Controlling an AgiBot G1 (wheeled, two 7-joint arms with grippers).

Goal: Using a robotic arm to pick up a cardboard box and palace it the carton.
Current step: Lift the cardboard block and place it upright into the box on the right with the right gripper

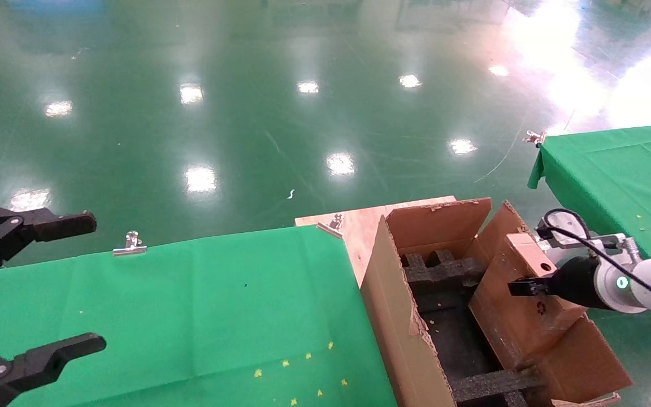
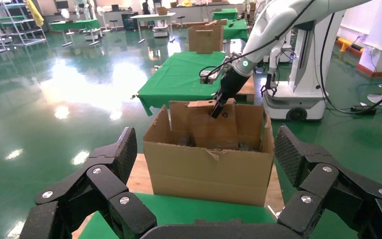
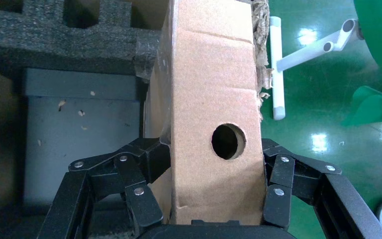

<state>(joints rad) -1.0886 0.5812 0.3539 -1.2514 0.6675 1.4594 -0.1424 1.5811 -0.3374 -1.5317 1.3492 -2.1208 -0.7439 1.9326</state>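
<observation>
The white-silver robotic arm point(image 1: 650, 277) reaches in from the right, and its right gripper point(image 1: 534, 281) is shut on the small brown cardboard box point(image 1: 529, 251). The box is tilted, its narrow face with the round hole up, over the right inner side of the carton point(image 1: 393, 305). In the right wrist view the fingers point(image 3: 144, 159) clamp both broad sides of the box point(image 3: 214, 89), with black foam point(image 3: 54, 45) beside it. The left wrist view shows the carton point(image 2: 209, 169) with the box point(image 2: 214, 127) and the arm point(image 2: 268, 30) above it. My left gripper point(image 1: 77, 285) is open and empty at the far left.
The carton stands on a wooden board point(image 1: 359, 226) at the right end of a green-clothed table point(image 1: 190, 316). A metal clip point(image 1: 130, 243) sits on the table's far edge. A second green table point(image 1: 619, 175) stands at the right. Glossy green floor lies beyond.
</observation>
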